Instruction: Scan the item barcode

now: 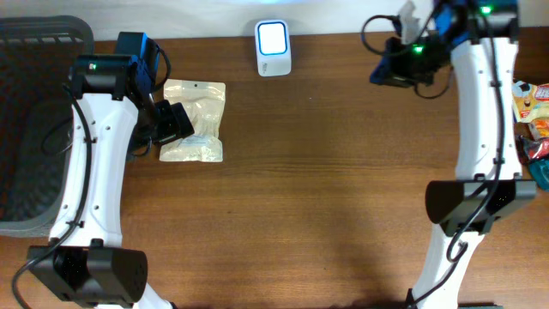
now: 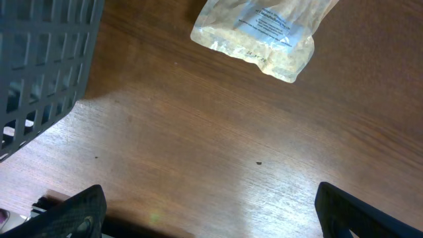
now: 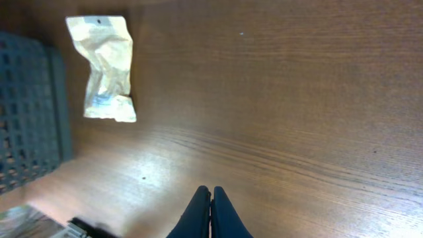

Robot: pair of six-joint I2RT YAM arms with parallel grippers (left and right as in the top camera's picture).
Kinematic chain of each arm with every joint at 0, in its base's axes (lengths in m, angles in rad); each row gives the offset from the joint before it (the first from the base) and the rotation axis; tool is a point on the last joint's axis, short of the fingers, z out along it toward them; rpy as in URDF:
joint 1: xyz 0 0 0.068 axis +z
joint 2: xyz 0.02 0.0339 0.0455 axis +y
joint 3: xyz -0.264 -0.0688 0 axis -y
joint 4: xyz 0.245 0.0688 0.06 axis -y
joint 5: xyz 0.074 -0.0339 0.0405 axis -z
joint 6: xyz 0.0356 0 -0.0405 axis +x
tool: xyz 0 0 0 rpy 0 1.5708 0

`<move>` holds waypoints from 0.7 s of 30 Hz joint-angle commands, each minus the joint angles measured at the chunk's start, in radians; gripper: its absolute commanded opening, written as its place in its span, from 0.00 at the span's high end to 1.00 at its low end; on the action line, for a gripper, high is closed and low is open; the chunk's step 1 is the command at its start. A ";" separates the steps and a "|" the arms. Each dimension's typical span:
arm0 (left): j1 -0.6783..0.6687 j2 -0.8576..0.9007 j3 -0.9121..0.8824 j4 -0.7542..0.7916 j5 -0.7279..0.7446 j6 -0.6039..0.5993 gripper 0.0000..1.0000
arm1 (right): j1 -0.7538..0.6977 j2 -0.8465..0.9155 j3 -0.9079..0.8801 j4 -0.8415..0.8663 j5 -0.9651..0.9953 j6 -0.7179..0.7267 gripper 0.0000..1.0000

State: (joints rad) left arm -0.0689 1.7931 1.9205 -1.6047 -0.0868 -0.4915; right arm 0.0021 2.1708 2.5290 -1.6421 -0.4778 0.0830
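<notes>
Left of the pouch (image 1: 196,120) sits the dark basket (image 1: 34,129). The left hand (image 1: 174,122), fingers spread wide, hovers at the pouch's left edge, probably lining up a grasp. The pouch lies flat on the surface (image 1: 326,189), label up (print too small to read). Right of the pouch stands the white scanner (image 1: 273,47), window lit. Farther right, the right hand (image 3: 210,211) is pressed together, empty, on the move.
</notes>
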 commanded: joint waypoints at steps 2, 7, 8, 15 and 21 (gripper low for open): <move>0.000 -0.026 -0.002 -0.002 -0.008 -0.009 0.01 | 0.061 -0.005 -0.003 0.012 0.192 0.116 0.96; 0.000 -0.026 -0.002 -0.002 -0.008 -0.009 0.01 | 0.069 -0.005 -0.003 0.012 0.214 0.167 0.96; 0.000 -0.026 -0.002 -0.002 -0.008 -0.010 0.01 | 0.069 -0.005 -0.003 0.012 0.214 0.170 0.96; 0.000 -0.026 -0.002 -0.002 -0.008 -0.010 0.01 | 0.070 -0.005 -0.003 -0.008 0.229 0.188 0.96; 0.000 -0.027 -0.001 0.030 -0.011 -0.009 0.01 | 0.070 -0.005 -0.003 -0.008 0.229 0.188 0.96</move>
State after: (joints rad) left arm -0.0689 1.7931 1.9205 -1.6043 -0.0864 -0.4915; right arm 0.0711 2.1708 2.5290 -1.6466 -0.2680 0.2626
